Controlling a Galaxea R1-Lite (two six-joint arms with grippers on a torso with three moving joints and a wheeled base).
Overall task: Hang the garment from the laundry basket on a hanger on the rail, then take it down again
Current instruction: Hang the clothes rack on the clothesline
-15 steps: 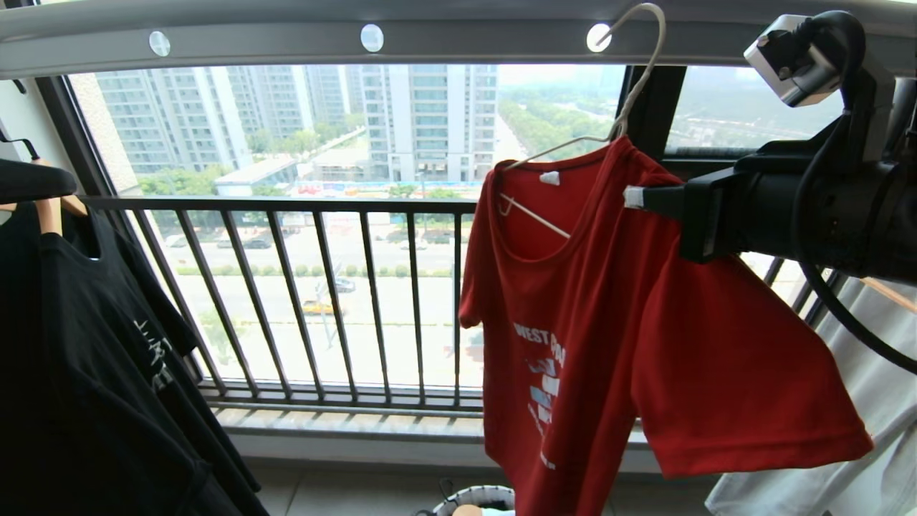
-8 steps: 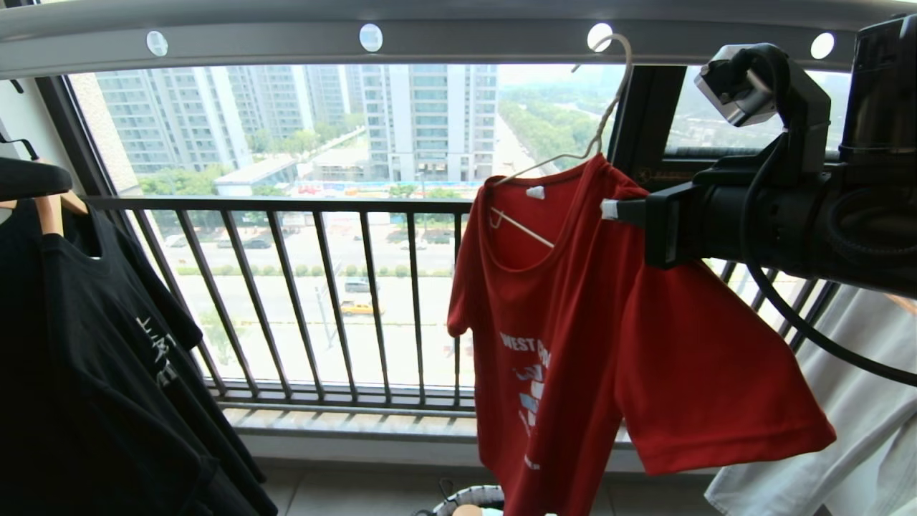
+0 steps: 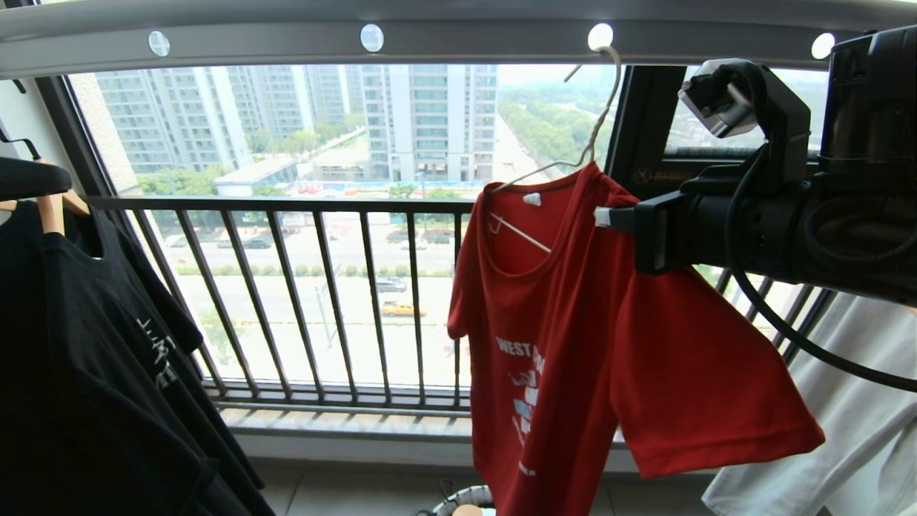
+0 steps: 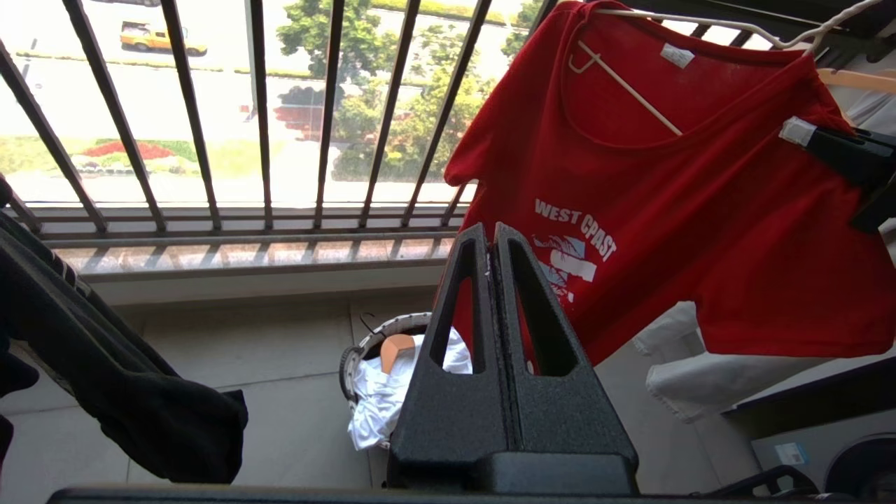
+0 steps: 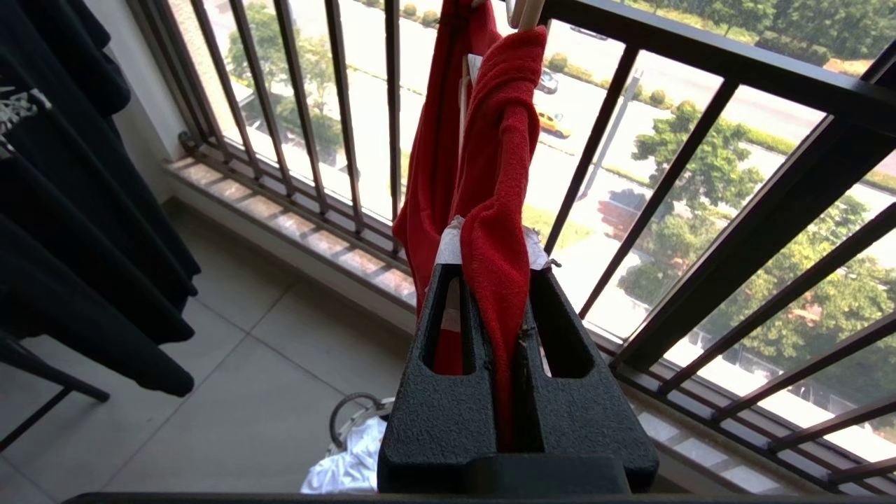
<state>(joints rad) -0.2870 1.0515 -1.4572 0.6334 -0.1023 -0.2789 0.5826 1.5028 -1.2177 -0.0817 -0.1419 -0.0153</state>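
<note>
You have one red shirt [image 3: 573,344], soft knit with white and pale blue print, draped on one thin white wire hanger [image 3: 587,136]; its hook sits just under the grey metal rail [image 3: 458,36], by one of four round holes; your right gripper [image 3: 609,217] pinches the shirt's shoulder cloth between its black textured fingers; your left gripper [image 4: 494,234] hangs low with jaws pressed together, empty; below sits one round white-rimmed basket [image 4: 378,334] holding white cloth; several black garments hang left

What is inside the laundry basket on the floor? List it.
The laundry basket holds crumpled white cloth with an orange piece on top. The left gripper covers its right side; anything underneath is hidden.
</note>
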